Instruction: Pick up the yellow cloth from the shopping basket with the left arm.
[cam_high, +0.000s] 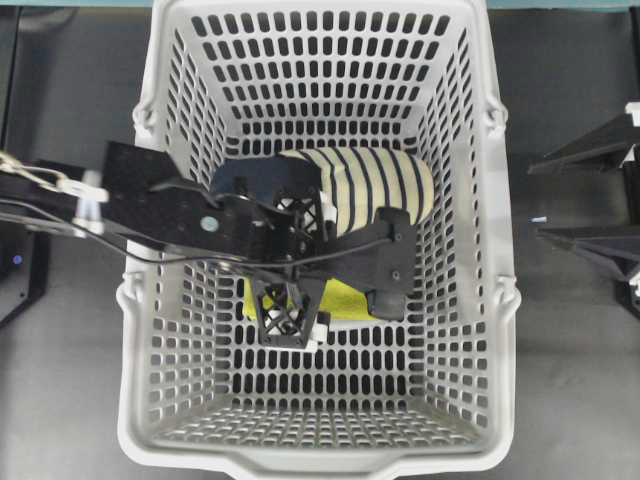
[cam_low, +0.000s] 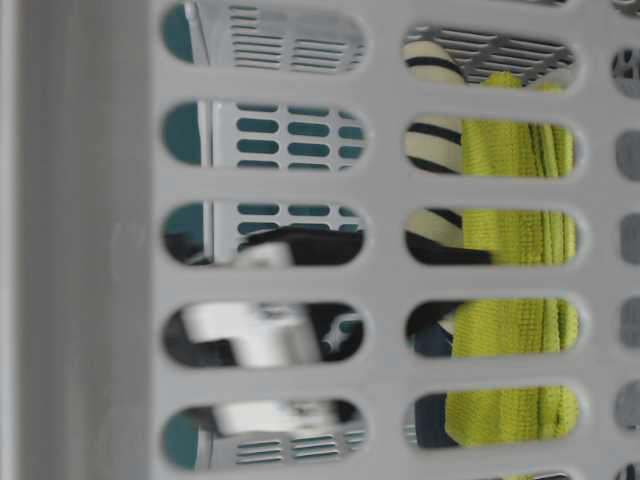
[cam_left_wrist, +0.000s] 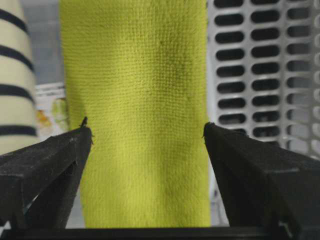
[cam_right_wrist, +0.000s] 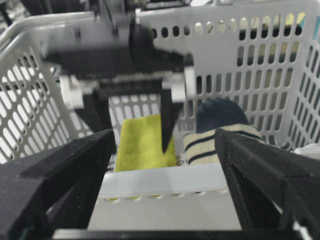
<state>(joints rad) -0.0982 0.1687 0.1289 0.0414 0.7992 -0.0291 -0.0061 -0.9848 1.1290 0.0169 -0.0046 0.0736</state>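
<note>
The yellow cloth (cam_high: 347, 299) lies flat on a printed package in the grey shopping basket (cam_high: 500, 250), next to a cream-and-navy striped slipper (cam_high: 370, 185). My left gripper (cam_high: 338, 298) reaches into the basket from the left and is open, with one finger on each side of the cloth. In the left wrist view the cloth (cam_left_wrist: 145, 75) fills the gap between the open fingertips of the left gripper (cam_left_wrist: 146, 130). The arm hides most of the cloth from above. My right gripper (cam_high: 533, 200) is open and empty outside the basket's right wall.
The slipper (cam_left_wrist: 15, 75) lies just beside the cloth. The basket wall (cam_left_wrist: 260, 75) stands close on the cloth's other side. From the right wrist, the basket rim (cam_right_wrist: 165, 180) crosses in front of the cloth (cam_right_wrist: 142, 142) and the slipper (cam_right_wrist: 220, 140).
</note>
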